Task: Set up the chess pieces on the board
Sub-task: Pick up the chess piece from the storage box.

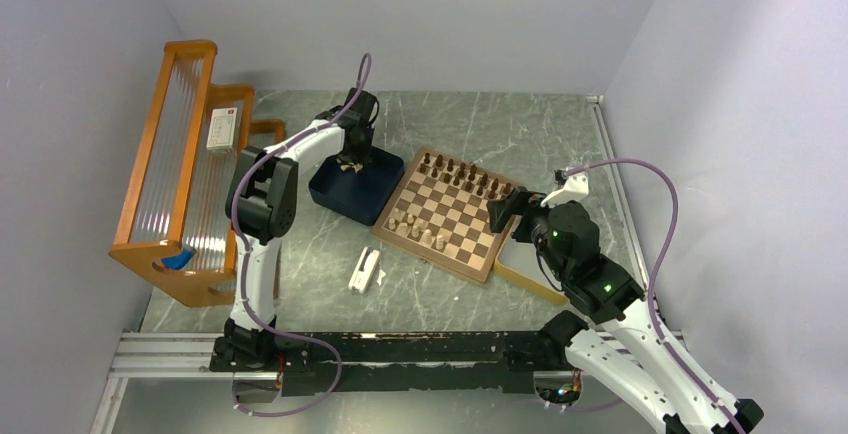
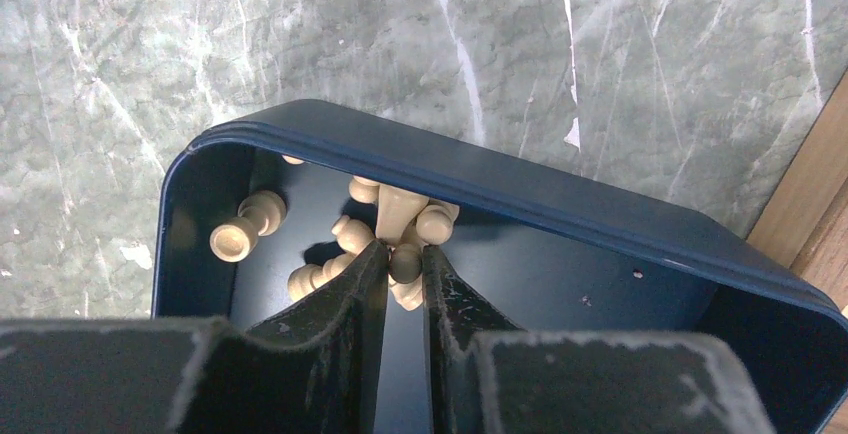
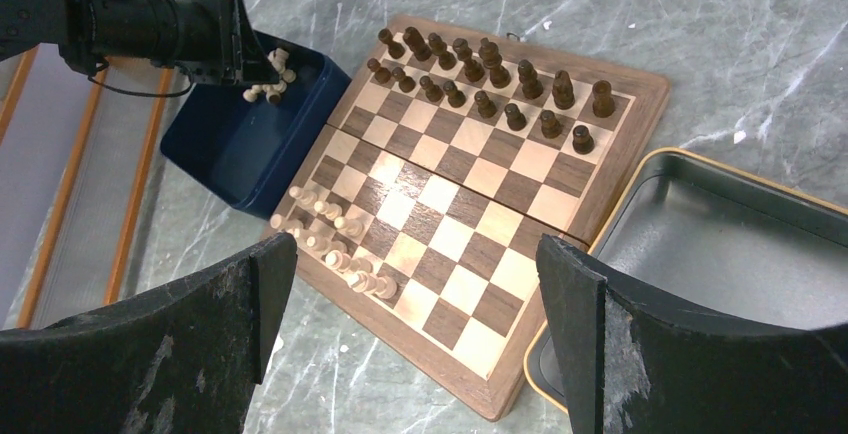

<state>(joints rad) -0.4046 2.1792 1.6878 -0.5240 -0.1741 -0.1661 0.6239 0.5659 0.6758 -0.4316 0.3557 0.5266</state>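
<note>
Our right gripper hangs wide apart at the edge of the board. Farther off, in the blue tray, our left gripper brackets a pale piece; clamped or not, we cannot tell. Light, hard, smooth wood: we judge it slips easily, so pinch the waist.

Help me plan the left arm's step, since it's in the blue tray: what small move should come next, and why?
Probably close the left gripper fully on the pale piece between its fingers, then lift it straight out of the blue tray. The jaws flank it closely, but a firm grip isn't clear, and the board looks only partly filled with pale pieces.
</note>
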